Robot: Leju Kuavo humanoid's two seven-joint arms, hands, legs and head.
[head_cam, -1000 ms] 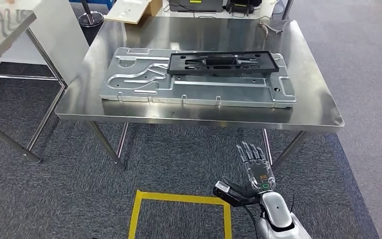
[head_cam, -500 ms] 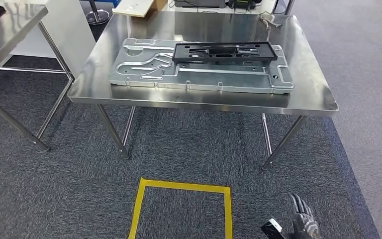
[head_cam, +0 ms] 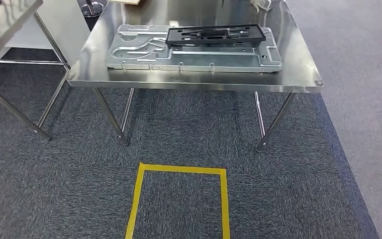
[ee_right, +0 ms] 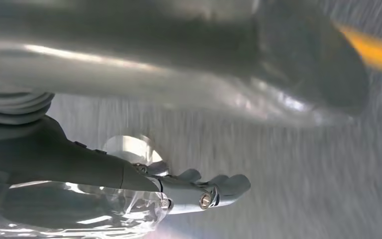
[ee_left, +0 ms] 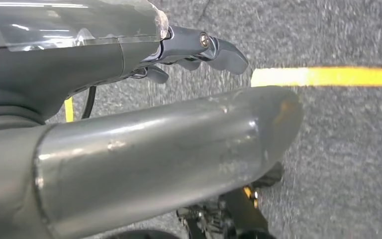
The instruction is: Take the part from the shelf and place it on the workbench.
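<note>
Left hand (ee_left: 129, 149): hangs over grey carpet (head_cam: 189, 144). Thick thumb in the foreground, darker fingers (ee_left: 219, 50) extended beyond it, nothing between them; reads as open and empty.

Right hand (ee_right: 154, 149): likewise over carpet, picture motion-blurred. Fingers (ee_right: 224, 186) lie stretched out past the thumb, nothing held; reads as open and empty.

Floor marking (head_cam: 179, 199): yellow tape rectangle on the carpet, directly before the robot, between it and the table.

Tabletop (head_cam: 298, 59): stainless steel, on thin legs, well ahead of the tape rectangle.

Metal plate (head_cam: 144, 50): large stamped sheet lying flat on the tabletop, spanning most of its width.

Black part (head_cam: 215, 35): long frame-shaped plastic piece, resting flat on the far half of the metal plate, roughly parallel to its long edge. Judged to be the task's part, already set on the workbench.

Second table (head_cam: 5, 20): steel corner to the left, apart from the first.

Step in hand, as judged: the placing looks complete, both hands free and clear of the tabletop. To finish well, keep the arms low and away from the table edge, so that nothing nudges the part; no shelf is in view.
</note>
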